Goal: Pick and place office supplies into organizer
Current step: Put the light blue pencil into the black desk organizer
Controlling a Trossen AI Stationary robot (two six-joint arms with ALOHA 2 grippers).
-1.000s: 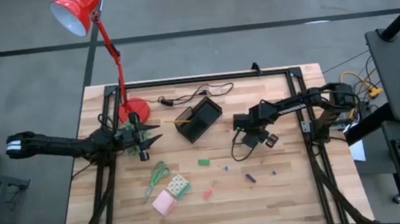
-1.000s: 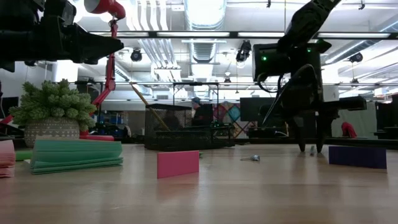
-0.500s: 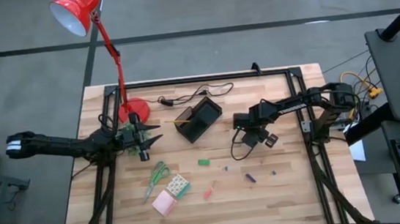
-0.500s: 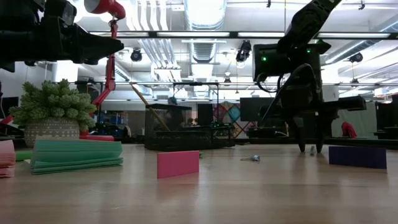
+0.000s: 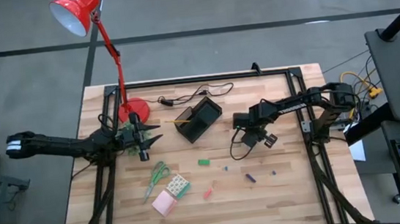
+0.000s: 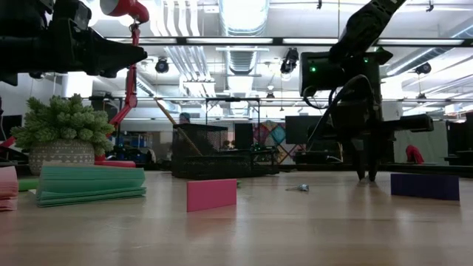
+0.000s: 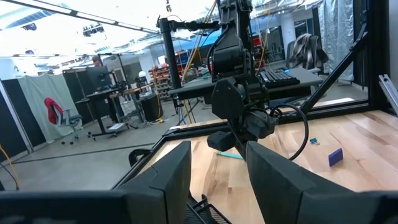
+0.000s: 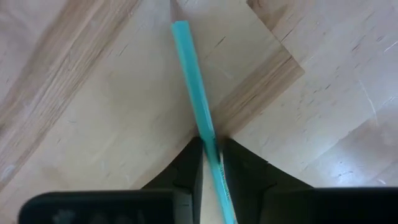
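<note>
Inside black organizer (image 5: 198, 119), one slanting yellow pencil (image 5: 182, 119).

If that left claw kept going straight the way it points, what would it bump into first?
Probably the right arm's gripper, which sits dead ahead between the left gripper's jaws in its wrist view. The black organizer lies near that line too; depth is unclear.

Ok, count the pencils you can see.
2. A teal pencil lies on the table, pinched between the right gripper's fingers. A yellow pencil leans out of the black organizer. Others may be hidden inside.
</note>
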